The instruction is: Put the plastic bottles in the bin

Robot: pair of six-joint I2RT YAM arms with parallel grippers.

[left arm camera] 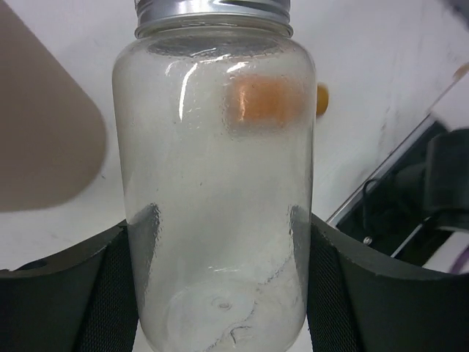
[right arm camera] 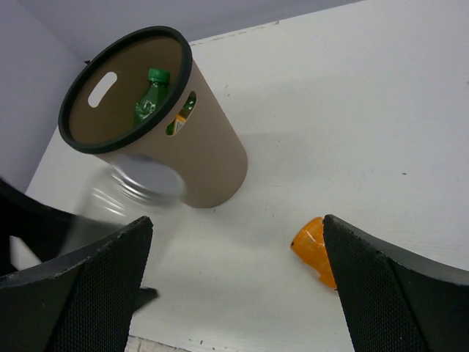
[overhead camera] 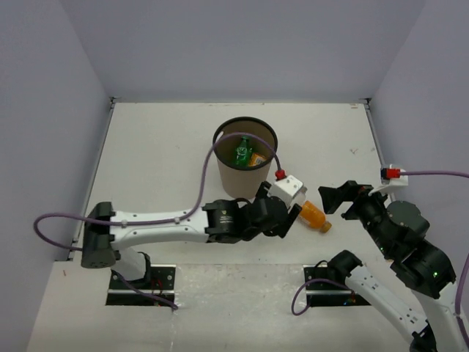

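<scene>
My left gripper [left arm camera: 223, 286] is shut on the clear colourless bottle [left arm camera: 220, 161], which has a silver cap, holding it by its base. In the top view this gripper [overhead camera: 282, 213] is just right of the brown bin [overhead camera: 236, 180]. The bottle shows blurred in the right wrist view [right arm camera: 124, 202]. A green bottle [overhead camera: 242, 150] and an orange one [overhead camera: 257, 159] lie inside the bin [right arm camera: 212, 158]. Another orange bottle [overhead camera: 315, 216] lies on the table between the grippers; it also shows in the right wrist view [right arm camera: 314, 249]. My right gripper [right arm camera: 238, 293] is open and empty, just right of that bottle [overhead camera: 344, 199].
The bin stands at the table's middle. White walls enclose the table on the left, the back and the right. A purple cable loops from the left wrist over the bin's front rim [overhead camera: 212, 150]. The arm bases [overhead camera: 139, 282] sit at the near edge.
</scene>
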